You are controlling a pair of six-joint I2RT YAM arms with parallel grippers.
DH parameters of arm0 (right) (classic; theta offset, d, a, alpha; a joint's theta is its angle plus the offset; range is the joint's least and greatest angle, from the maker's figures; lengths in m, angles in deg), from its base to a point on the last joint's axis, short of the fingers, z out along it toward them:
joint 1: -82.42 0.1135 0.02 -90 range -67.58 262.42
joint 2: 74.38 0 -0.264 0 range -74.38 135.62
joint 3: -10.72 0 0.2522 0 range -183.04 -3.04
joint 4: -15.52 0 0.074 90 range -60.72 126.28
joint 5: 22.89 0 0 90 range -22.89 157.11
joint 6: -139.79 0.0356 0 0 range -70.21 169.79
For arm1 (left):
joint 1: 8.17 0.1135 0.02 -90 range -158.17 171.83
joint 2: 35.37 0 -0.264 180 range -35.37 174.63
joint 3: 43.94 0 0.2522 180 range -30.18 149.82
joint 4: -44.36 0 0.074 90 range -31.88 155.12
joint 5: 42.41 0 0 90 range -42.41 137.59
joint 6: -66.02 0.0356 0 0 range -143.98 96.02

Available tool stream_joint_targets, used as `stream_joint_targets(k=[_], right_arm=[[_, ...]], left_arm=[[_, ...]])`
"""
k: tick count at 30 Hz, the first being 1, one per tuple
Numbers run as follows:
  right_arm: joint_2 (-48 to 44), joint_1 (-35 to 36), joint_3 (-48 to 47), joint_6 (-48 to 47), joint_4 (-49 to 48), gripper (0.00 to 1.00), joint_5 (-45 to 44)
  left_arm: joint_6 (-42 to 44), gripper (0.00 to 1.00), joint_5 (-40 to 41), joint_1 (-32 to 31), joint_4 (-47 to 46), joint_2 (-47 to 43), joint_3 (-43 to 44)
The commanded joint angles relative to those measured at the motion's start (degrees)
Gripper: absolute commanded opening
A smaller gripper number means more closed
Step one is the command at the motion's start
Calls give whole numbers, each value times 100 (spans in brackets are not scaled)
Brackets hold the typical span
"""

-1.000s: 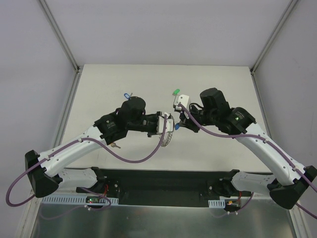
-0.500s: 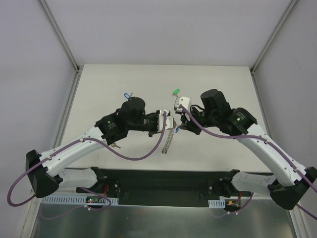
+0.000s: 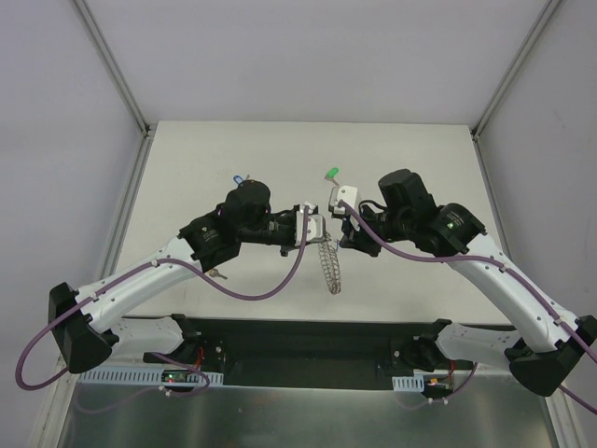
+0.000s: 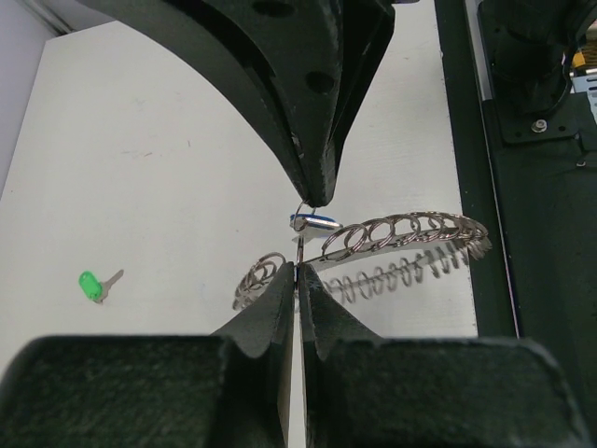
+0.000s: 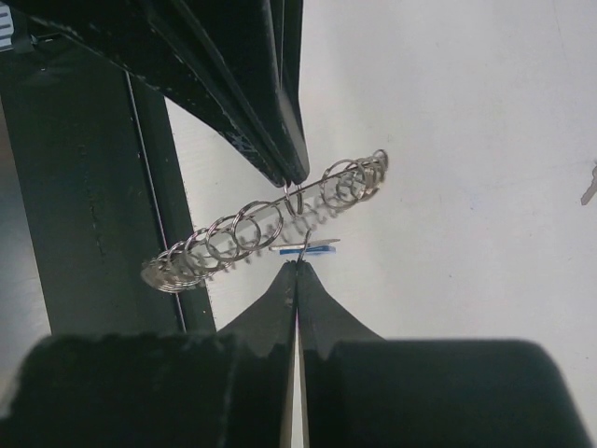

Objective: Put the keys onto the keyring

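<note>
Keyring (image 3: 328, 266) has swung rightward beneath the wrists, hanging tilted above the table (image 3: 420, 159) | left gripper (image 4: 297, 273) pinched tight on its rim | right gripper (image 5: 297, 269) nipped closed on the blue key (image 5: 308, 246), right against the ring | green key (image 3: 330, 174) lies well apart.

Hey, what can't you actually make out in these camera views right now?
Left wrist: whether the blue key is threaded onto the keyring; too small.
Top view: that key, hidden between left gripper and right gripper.
Right wrist: another key, cut off by the right edge.
</note>
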Motion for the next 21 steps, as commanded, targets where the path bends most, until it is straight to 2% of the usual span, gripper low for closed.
stream_joint_targets(k=[1, 21], right_arm=[[-22, -18, -273, -142, 76, 1, 100], [5, -27, -458, -222, 234, 1, 338]], left_arm=[[-108, 0, -365, 80, -494, -93, 0], [-152, 0, -576, 97, -599, -14, -35]])
